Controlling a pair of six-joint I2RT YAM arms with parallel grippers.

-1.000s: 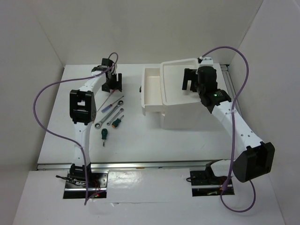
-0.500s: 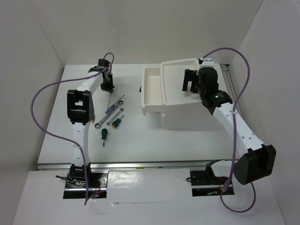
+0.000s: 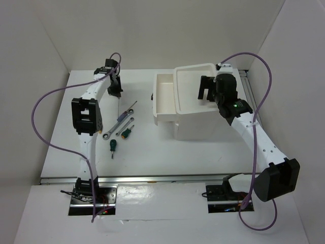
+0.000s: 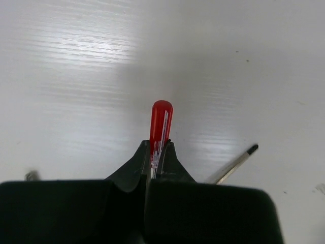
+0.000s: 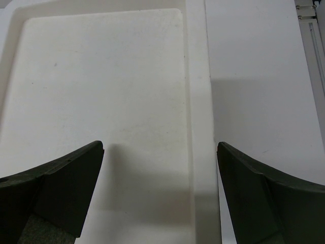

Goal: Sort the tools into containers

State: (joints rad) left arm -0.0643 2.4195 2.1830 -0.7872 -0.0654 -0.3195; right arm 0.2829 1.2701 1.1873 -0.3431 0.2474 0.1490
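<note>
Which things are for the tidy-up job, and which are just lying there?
For the job: red screwdriver, held by the left gripper; two silver wrenches; two green screwdrivers; open drawer; top tray.
Just there: purple cables; metal strip along the table's near edge.

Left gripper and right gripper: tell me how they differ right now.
The left gripper is shut on the thin red-handled screwdriver; the right gripper stands open, holding nothing. The left gripper is above the table at the far left; the right gripper is over the cabinet's white top tray. Both have black fingers.
</note>
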